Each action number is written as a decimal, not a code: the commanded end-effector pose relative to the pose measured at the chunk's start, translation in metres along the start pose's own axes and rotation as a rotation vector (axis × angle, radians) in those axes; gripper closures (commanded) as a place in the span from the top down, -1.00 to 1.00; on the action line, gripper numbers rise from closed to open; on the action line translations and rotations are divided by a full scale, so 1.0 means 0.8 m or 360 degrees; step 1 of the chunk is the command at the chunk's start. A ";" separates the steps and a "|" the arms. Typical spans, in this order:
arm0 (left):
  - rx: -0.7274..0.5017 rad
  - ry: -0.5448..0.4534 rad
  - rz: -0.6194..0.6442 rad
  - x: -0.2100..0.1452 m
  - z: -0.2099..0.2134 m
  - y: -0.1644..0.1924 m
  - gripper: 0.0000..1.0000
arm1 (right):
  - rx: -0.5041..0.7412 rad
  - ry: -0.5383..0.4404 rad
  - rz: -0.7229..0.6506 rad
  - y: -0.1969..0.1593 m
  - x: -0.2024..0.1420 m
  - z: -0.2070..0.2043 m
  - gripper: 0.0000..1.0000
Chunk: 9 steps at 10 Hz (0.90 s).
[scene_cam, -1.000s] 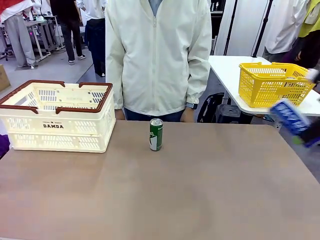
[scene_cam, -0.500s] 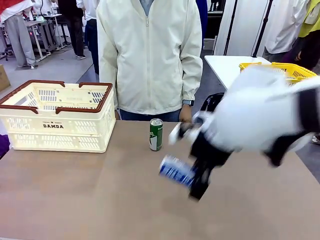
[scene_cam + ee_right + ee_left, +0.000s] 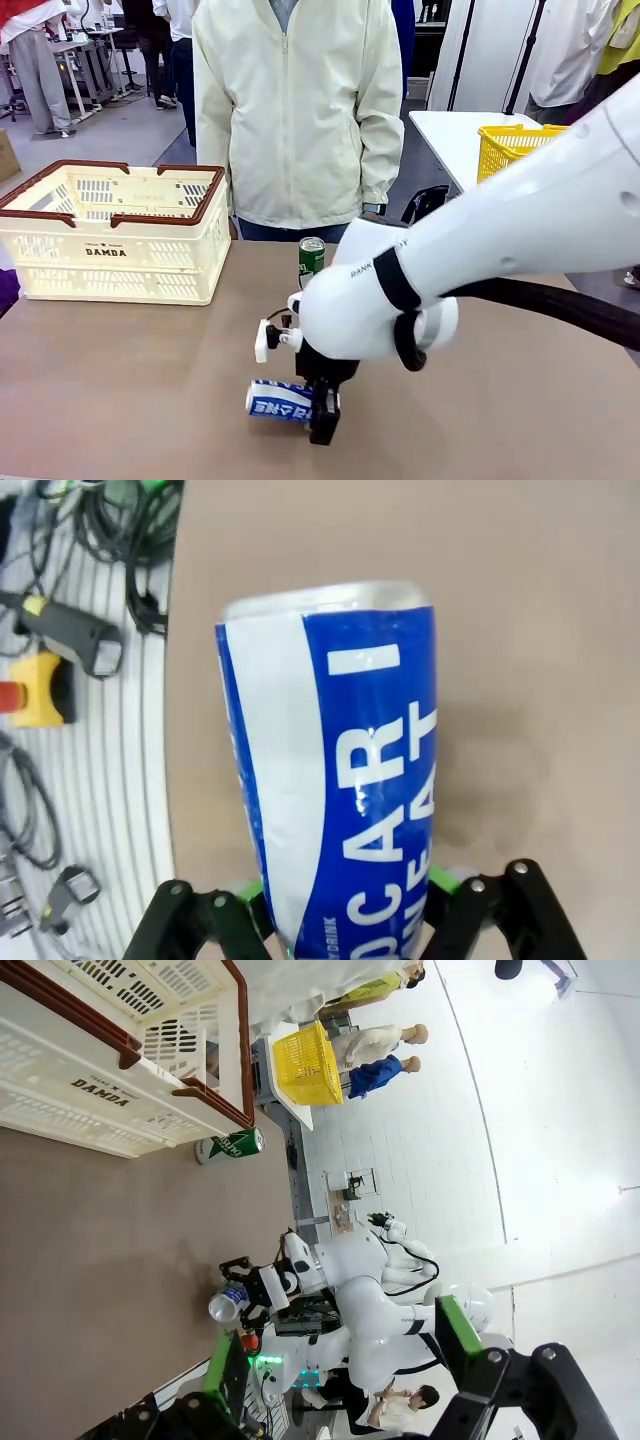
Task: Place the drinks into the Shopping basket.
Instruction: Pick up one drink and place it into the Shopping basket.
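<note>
The blue-and-white can (image 3: 280, 402) lies sideways low over the table's near middle, and my right gripper (image 3: 322, 412) is shut on it. The right wrist view has this can (image 3: 335, 770) running away from the green pads (image 3: 250, 895) that clamp its near end. Upright behind my right arm stands the green can (image 3: 311, 254), its lower part hidden. The cream DAMDA Shopping basket (image 3: 110, 250) sits at the table's far left. In the left wrist view my left gripper (image 3: 340, 1360) is open and holds nothing, far from the basket (image 3: 110, 1095), the green can (image 3: 230, 1145) and the blue can (image 3: 228, 1302).
A person in a cream jacket (image 3: 300, 110) stands at the far edge behind the green can. A yellow mesh basket (image 3: 505, 145) sits on a white side table at the back right. Cables and a yellow-and-red box (image 3: 40, 690) lie off the table's near edge.
My right arm has swung in from the right edge to the table's near middle and come down, carrying the blue-and-white can. The green can and basket have not moved.
</note>
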State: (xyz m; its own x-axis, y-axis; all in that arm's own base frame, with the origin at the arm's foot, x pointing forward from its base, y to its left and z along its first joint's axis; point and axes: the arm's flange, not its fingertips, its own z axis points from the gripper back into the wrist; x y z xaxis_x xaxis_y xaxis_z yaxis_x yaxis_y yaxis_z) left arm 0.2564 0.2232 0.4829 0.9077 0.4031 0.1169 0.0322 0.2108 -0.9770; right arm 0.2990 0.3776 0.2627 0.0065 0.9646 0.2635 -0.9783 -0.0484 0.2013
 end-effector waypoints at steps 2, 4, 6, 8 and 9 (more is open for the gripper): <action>-0.0019 0.0006 0.0003 -0.001 0.002 -0.003 1.00 | 0.0000 0.0000 0.0030 -0.018 0.008 -0.006 -1.00; -0.0019 0.0006 0.0003 -0.001 0.002 -0.003 1.00 | -0.0119 -0.0052 -0.0018 -0.027 0.008 -0.009 -1.00; -0.0019 0.0006 0.0003 -0.001 0.002 -0.003 1.00 | -0.0168 -0.0040 -0.0053 -0.030 0.007 -0.012 -1.00; -0.0019 0.0006 0.0003 -0.001 0.002 -0.003 1.00 | -0.0171 -0.0021 -0.0051 -0.030 0.006 -0.011 1.00; -0.0019 0.0006 0.0003 -0.001 0.002 -0.003 1.00 | -0.0175 -0.0023 -0.0054 -0.030 0.006 -0.010 1.00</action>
State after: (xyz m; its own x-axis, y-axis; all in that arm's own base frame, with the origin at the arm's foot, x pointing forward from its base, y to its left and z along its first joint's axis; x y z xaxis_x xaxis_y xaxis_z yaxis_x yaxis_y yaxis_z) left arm 0.2564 0.2232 0.4829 0.9076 0.4031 0.1168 0.0321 0.2108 -0.9770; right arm 0.3193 0.3869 0.2602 0.0243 0.9563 0.2913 -0.9916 -0.0140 0.1287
